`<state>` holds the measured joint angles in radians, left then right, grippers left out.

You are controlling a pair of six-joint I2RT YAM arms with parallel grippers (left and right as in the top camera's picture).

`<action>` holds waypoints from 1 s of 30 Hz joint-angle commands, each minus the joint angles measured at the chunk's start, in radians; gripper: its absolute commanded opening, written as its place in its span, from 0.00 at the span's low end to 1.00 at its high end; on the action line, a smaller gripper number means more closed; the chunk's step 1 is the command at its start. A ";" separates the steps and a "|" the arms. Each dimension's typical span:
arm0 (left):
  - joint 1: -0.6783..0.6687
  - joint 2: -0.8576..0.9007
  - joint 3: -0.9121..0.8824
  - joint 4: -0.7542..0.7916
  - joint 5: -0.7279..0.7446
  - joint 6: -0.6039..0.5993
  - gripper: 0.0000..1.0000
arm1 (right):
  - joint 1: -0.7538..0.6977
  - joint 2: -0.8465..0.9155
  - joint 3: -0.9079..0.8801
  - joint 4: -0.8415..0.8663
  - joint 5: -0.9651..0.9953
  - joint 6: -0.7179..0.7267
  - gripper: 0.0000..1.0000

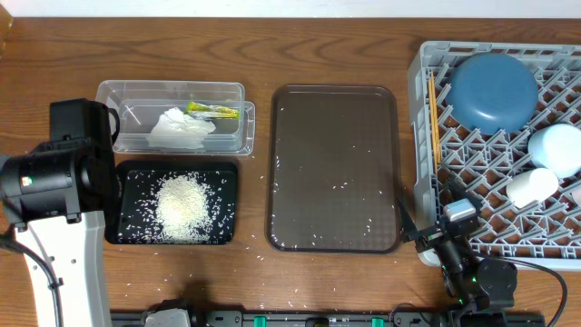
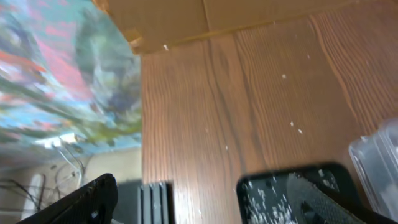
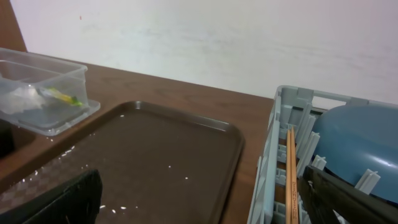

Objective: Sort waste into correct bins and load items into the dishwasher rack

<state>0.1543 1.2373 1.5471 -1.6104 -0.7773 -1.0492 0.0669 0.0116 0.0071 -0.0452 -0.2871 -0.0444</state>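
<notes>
A brown wooden table with a dark grain (image 1: 345,45) fills the overhead view. The right wrist view shows a plain off-white wall (image 3: 217,43) behind it, evenly lit. In the left wrist view, tan cardboard (image 2: 186,18) borders the table, beside a blurred multicoloured surface (image 2: 56,74) and thin pale cables (image 2: 68,155)

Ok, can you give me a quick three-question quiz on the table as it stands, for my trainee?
1. True or false: the crumpled tissue lies in the clear tub.
2. Where do the chopsticks lie? A) brown tray B) grey rack C) clear tub
3. Fill in: the pile in the black tray is loose white ____.
Key: 1 true; 2 B; 3 rice.
</notes>
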 commanded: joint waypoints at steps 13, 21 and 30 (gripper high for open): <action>-0.129 -0.290 -0.159 0.302 0.361 0.457 0.90 | 0.026 -0.007 -0.002 -0.006 0.010 0.002 0.99; -0.175 -0.569 -0.630 0.860 0.670 0.853 0.90 | 0.026 -0.007 -0.002 -0.006 0.010 0.002 0.99; -0.175 -0.745 -1.034 1.204 0.756 0.930 0.90 | 0.026 -0.007 -0.002 -0.006 0.010 0.002 0.99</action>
<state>-0.0174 0.5236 0.5770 -0.4484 -0.0677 -0.1753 0.0669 0.0116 0.0071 -0.0463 -0.2863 -0.0444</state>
